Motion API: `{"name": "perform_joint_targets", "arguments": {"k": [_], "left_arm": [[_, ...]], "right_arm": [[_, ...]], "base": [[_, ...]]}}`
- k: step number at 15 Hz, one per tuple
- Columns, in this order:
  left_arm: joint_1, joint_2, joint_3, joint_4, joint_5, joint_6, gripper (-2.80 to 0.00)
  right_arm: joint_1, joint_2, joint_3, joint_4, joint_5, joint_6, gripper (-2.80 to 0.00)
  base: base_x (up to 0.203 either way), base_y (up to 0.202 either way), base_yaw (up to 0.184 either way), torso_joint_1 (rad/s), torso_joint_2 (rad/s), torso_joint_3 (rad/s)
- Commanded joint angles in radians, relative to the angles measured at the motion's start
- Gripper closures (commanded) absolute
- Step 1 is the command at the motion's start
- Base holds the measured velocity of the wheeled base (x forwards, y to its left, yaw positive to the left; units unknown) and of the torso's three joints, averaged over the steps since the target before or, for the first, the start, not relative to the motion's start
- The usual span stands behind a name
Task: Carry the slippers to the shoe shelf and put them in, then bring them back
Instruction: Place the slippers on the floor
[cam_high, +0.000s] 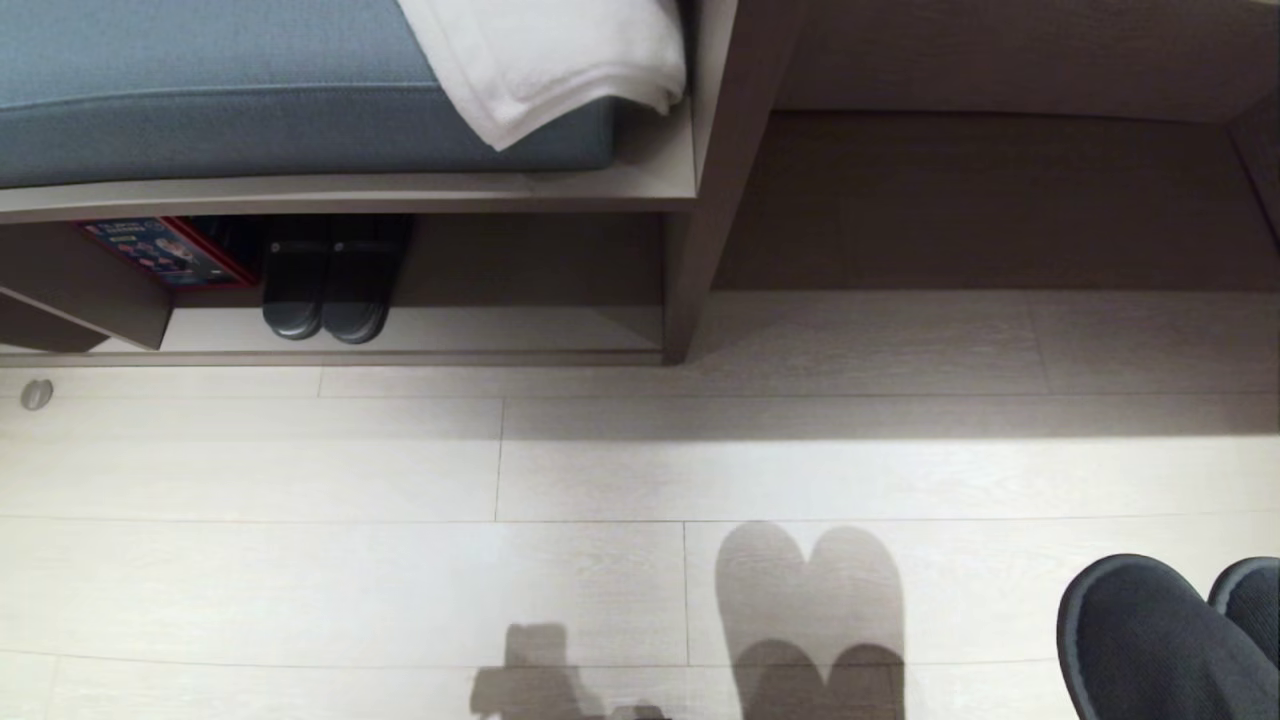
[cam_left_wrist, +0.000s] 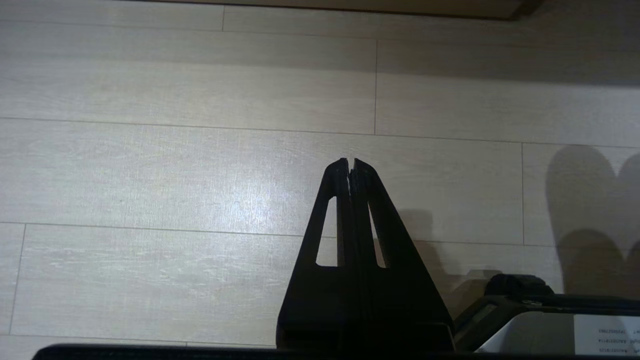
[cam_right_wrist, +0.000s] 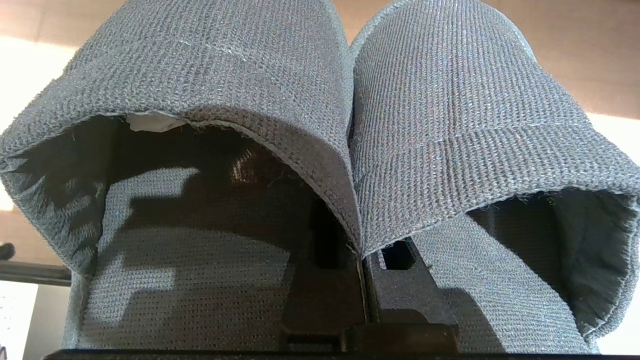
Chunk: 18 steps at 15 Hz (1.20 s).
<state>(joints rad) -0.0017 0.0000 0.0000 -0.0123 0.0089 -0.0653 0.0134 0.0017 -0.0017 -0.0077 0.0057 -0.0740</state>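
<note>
The slippers (cam_high: 1150, 640), dark grey-blue ribbed fabric, hang at the lower right of the head view above the pale floor, toes pointing at the furniture. In the right wrist view the slippers (cam_right_wrist: 250, 75) fill the picture side by side. My right gripper (cam_right_wrist: 362, 250) is shut on their adjoining inner walls, with one finger inside each slipper. The shoe shelf (cam_high: 480, 335) is the low beige cubby under the bench at the upper left, with an upright divider (cam_high: 685, 280). My left gripper (cam_left_wrist: 351, 162) is shut with nothing in it, above bare floor.
A pair of shiny black sandals (cam_high: 325, 290) and a colourful box (cam_high: 165, 250) sit in the left part of the shelf. A blue cushion (cam_high: 250, 90) and a white towel (cam_high: 560, 60) lie on the bench above. A wide recess (cam_high: 1000, 200) opens to the right.
</note>
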Motion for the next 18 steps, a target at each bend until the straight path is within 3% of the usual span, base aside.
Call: {"name": "perform_joint_targets", "arguments": {"k": [1,18], "left_arm": [[0.000,0.000,0.000,0.000,0.000,-0.001,0.00],[0.000,0.000,0.000,0.000,0.000,-0.001,0.00]], "right_arm": [[0.000,0.001,-0.001,0.000,0.000,-0.001,0.00],[0.001,0.001,-0.001,0.000,0.000,0.000,0.00]], "base": [[0.000,0.000,0.000,-0.002,0.00,-0.194],[0.000,0.000,0.000,0.002,0.00,-0.198]]}}
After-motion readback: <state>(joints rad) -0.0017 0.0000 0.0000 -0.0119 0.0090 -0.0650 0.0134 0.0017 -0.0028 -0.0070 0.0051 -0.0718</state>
